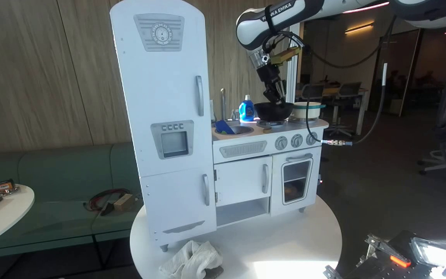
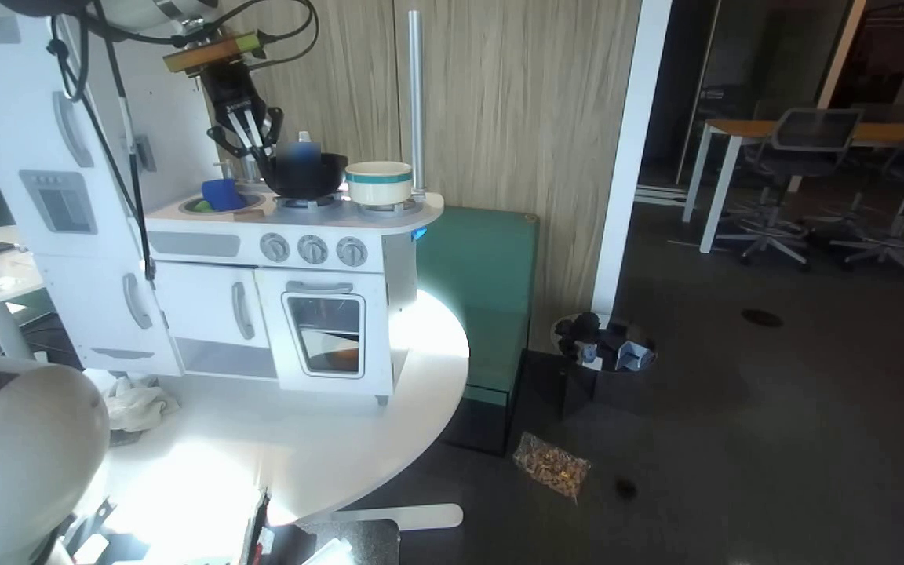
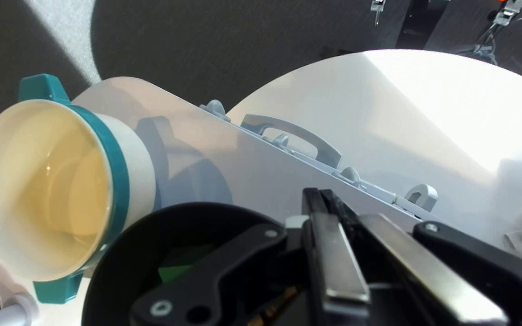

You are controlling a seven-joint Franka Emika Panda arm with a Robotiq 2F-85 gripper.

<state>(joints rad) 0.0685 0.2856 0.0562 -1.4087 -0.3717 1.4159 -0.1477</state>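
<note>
Fingers [image 3: 340,267] nearly together, pinching the black pan [image 2: 307,182] at its rim

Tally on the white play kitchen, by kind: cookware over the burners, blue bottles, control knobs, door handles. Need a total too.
Cookware: 2 (black pan, white pot)
Blue bottle: 1
Control knobs: 3
Door handles: 4 (upper fridge handle, lower fridge handle, cupboard handle, oven handle)
Total: 10
</note>
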